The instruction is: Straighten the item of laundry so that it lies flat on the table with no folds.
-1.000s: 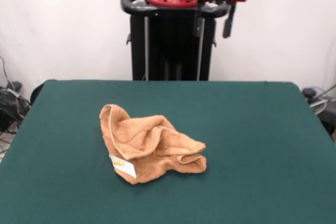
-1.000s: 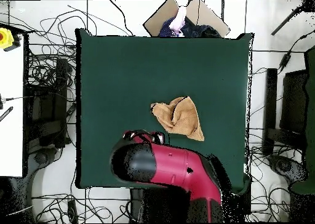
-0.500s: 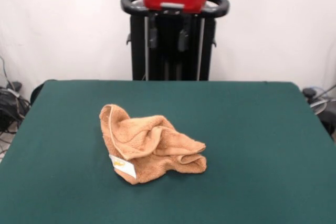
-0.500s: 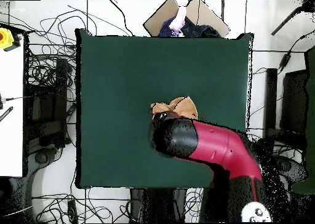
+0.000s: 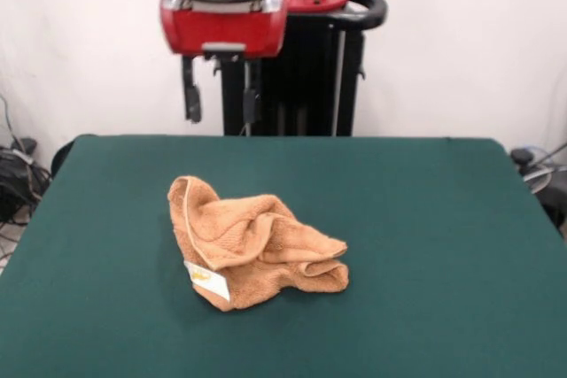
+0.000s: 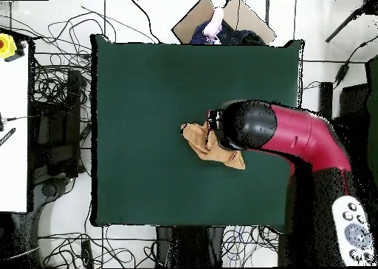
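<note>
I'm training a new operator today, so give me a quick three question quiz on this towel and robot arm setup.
1. True or false: the towel lies flat on the table with no folds.
2. Multiple choice: the hand is (A) clamped on the towel, (B) open and raised above the table, clear of the towel, (C) pressed flat on the felt.
3. Fill in: the small white label sits at the towel's ____ edge in the front view.

Key: 1. False, it is crumpled in a heap. 2. B. 3. Near, lower left edge.
</note>
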`<state>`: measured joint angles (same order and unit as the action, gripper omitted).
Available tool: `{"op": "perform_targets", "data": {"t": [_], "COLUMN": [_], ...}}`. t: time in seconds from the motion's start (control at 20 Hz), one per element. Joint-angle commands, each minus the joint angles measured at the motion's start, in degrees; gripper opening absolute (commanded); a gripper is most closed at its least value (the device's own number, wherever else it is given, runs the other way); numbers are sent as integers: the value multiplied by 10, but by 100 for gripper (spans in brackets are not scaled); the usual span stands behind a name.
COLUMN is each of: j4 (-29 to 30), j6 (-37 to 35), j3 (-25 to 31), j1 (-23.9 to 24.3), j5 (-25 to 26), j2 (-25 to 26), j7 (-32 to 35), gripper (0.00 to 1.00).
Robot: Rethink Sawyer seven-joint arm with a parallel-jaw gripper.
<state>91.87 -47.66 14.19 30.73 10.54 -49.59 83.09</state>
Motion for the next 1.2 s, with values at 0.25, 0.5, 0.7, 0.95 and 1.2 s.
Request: {"op": "perform_targets", "data": {"t": [0.25,0.5,0.7,0.95,1.2], "j4": [-151,-177,-202,-225,-224], "j6": [-95,-109,-125,-157,-179], "j3": [129,137,148,156,180], "j1": [31,17,5,-1,4], "j5": [57,63,66,62,51], "j2": [119,140,165,184,201], "j7": [-237,-258,-296,-328,-355], "gripper": [100,100,100,100,100]}}
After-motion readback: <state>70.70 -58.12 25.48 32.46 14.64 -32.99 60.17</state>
